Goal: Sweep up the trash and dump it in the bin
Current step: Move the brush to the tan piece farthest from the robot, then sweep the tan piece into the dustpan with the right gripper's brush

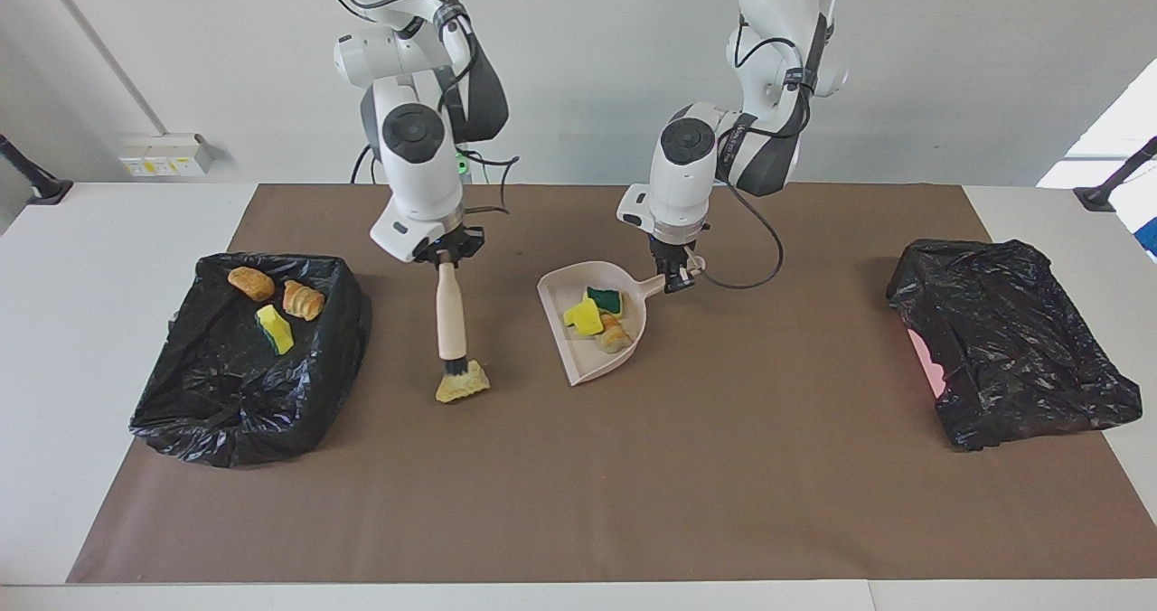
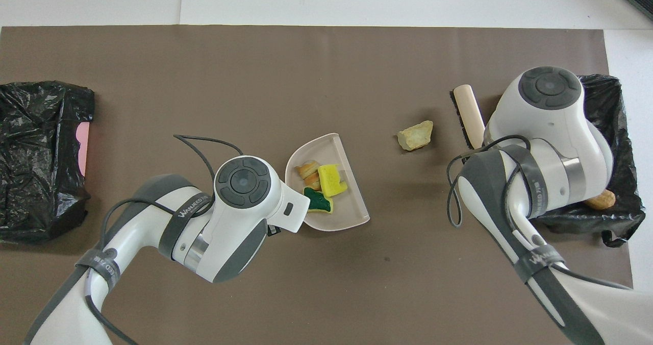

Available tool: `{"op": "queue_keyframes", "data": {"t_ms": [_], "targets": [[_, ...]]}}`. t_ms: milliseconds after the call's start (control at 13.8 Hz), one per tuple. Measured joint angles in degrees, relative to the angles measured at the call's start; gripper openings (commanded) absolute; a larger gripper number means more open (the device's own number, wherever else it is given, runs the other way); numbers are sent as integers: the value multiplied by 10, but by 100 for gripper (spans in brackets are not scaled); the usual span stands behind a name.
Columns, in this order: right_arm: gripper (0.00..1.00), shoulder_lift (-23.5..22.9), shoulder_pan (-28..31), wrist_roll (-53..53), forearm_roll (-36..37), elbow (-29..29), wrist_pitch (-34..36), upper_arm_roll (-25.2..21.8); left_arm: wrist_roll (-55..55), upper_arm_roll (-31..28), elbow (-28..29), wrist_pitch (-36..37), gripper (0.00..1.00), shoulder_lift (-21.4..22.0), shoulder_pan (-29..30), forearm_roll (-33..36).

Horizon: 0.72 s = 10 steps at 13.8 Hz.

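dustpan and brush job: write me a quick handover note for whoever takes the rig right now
Right tool: shut on the brush handle, held in the air, off to the side of the loose tan chunk.
Left tool: shut on the dustpan handle, mid-mat.
Swept pieces: three, in the dustpan.
Open bin, at the right arm's end: three dumped pieces inside.
Crumpled black bag, at the left arm's end: no trash seen on it.
Done: three pieces binned, three in the dustpan.
Left: sweep the loose tan chunk into the dustpan, then tip the load into the open bin.
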State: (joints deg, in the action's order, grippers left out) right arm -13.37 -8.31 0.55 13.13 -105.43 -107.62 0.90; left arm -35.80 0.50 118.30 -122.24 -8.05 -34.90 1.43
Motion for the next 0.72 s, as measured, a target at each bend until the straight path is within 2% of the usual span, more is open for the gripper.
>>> {"op": "queue_keyframes", "data": {"t_ms": [217, 362, 724], "targets": [[0, -53, -13, 0, 5, 5, -30, 8, 4, 0, 0, 0, 0, 0, 0, 0], [0, -62, -24, 0, -17, 1, -24, 17, 5, -1, 0, 0, 0, 0, 0, 0], [0, -50, -75, 0, -175, -18, -20, 26, 6, -1, 1, 0, 0, 0, 0, 0]]}}
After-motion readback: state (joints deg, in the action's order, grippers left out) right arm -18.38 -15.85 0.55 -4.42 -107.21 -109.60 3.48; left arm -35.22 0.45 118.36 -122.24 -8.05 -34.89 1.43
